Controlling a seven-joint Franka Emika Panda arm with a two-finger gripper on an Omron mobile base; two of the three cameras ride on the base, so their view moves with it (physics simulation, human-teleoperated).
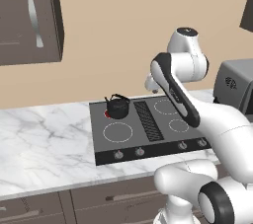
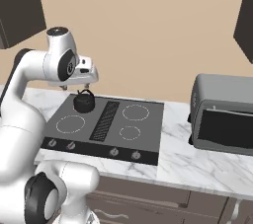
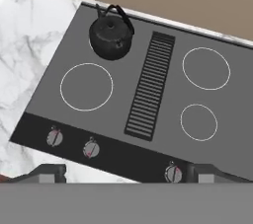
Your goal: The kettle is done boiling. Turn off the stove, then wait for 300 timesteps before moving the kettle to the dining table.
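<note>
Step 1, stove [image 3: 163, 94] shut-off, seems not done: red glows under the kettle [image 3: 110, 37]. Gripper [image 3: 123, 172] hangs wide, empty, above stove; next reach the kettle burner's knob [image 3: 54, 137].

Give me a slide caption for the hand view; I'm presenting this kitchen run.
Open gripper above the stove, with the kettle on its back-left burner.

Counts: 1 kettle [image 3: 110, 36], 1 stove [image 3: 163, 164], 1 toaster oven [image 2: 225, 114].
Stove has 4 ring burners, 4 front knobs, 1 central vent strip [image 3: 150, 86].
</note>
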